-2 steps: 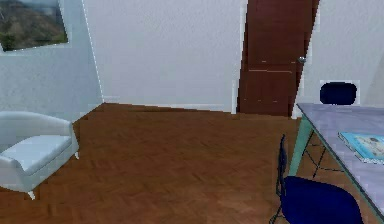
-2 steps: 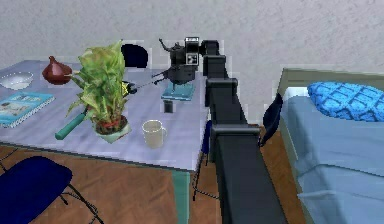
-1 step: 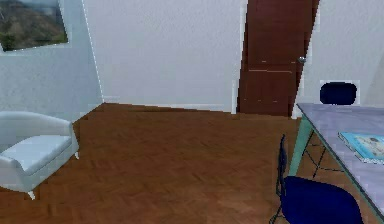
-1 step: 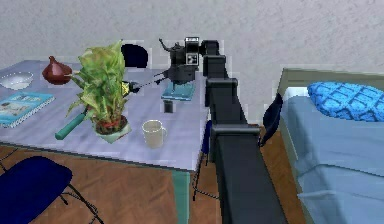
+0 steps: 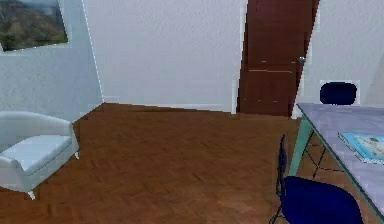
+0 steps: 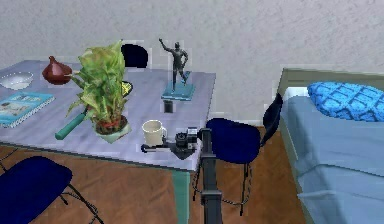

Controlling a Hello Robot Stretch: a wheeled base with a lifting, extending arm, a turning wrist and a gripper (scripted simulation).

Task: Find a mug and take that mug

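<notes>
Where table [image 6: 150, 95] ends, mug [image 6: 153, 132], near claw [image 6: 160, 149]

A wood floor [image 5: 170, 160] runs back to white walls. A pale armchair [image 5: 35, 148] stands at lower left, below a framed picture [image 5: 32, 22] on the left wall. A dark brown door [image 5: 275, 55] is shut in the far wall, right of centre. At the right edge a grey worktop [image 5: 345, 125] carries a light blue book [image 5: 365, 145]. One blue chair [image 5: 315, 198] stands just beside its near side, and another [image 5: 338, 93] at its far end.
</notes>
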